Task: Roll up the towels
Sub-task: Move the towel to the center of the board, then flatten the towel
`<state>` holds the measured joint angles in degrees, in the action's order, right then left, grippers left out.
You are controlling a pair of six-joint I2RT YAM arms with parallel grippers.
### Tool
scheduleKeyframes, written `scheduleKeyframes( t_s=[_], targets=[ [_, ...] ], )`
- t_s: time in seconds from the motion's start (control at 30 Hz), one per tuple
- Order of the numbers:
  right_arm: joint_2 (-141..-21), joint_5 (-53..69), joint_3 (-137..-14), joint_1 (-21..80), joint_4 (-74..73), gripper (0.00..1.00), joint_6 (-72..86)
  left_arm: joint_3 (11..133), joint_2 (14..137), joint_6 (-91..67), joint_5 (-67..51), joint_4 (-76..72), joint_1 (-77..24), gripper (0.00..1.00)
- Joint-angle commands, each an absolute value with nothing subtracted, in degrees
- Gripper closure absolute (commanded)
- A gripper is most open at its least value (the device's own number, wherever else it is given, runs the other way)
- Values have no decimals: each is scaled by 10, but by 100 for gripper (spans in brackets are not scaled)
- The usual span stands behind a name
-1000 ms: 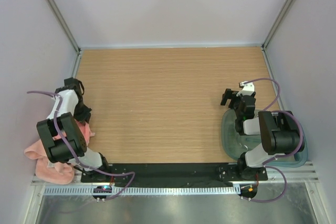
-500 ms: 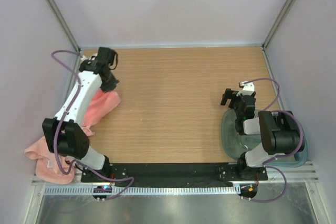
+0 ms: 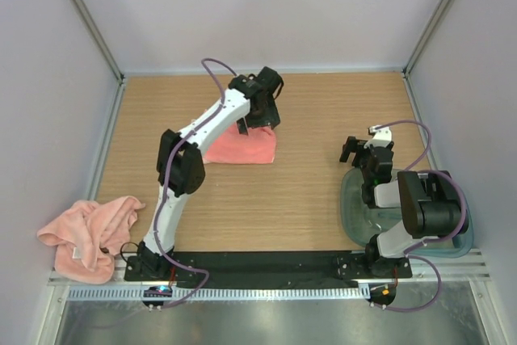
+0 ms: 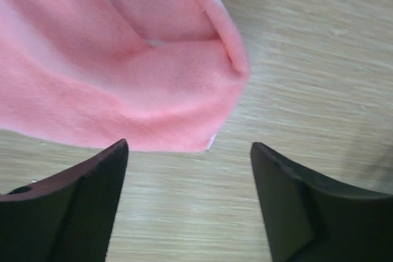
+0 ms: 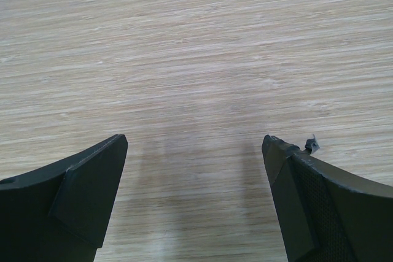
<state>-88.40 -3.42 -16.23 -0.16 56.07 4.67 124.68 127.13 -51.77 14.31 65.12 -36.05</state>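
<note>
Towel (image 3: 242, 147) mid-table, left jaws parted above it, second towel (image 3: 85, 230) crumpled near-left

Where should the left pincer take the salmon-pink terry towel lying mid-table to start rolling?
Probably the rounded, doubled corner at its far edge, from above: the salmon-pink terry towel folds over thickly there, off the wooden table, and the open left pincer hovers beside it.

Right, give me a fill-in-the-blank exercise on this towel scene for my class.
The far towel and the crumpled towel are both ___ in colour.
The left gripper stands ___, holding nothing.
The tub stands at the table's near ___ corner.
Missing words: pink; open; right.
</note>
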Motion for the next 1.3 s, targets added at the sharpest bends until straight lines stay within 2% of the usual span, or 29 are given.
scheduleKeyframes(
  t_s=[0.0,0.03,0.13,0.17,0.2,0.23,0.37,0.5,0.57,0.67,0.77,1.0,1.27],
  targets=[
    [-880,-50,-171,0,593,0,45,1288,1265,-501,118,656,-371,15],
    [-880,-52,-171,0,594,0,44,1275,1258,-497,117,650,-373,10],
    [-843,-107,-183,28,550,0,42,1240,1217,-473,141,637,-369,6],
    [-824,-121,-219,37,508,0,37,1230,1204,-467,149,637,-367,6],
    [-807,-133,-251,46,378,0,33,1219,1194,-455,159,635,-363,6],
    [-794,-146,-284,47,327,0,38,1208,1168,-451,160,633,-352,6],
    [-731,-102,-445,54,171,0,79,1096,1094,-433,156,600,-315,7],
    [-693,-44,-562,61,-31,0,186,1019,1027,-407,162,561,-269,7],
    [-691,-8,-576,62,-56,0,255,990,1001,-396,160,532,-255,7],
    [-722,121,-559,89,-46,0,322,945,999,-383,135,505,-213,6],
    [-784,89,-579,163,-102,2,334,924,1019,-372,114,484,-167,7],
    [-904,83,-609,237,-116,22,398,948,1095,-325,79,428,-127,7],
    [-981,86,-654,284,-129,24,398,1083,1232,-310,40,410,-99,8]
  ],
)
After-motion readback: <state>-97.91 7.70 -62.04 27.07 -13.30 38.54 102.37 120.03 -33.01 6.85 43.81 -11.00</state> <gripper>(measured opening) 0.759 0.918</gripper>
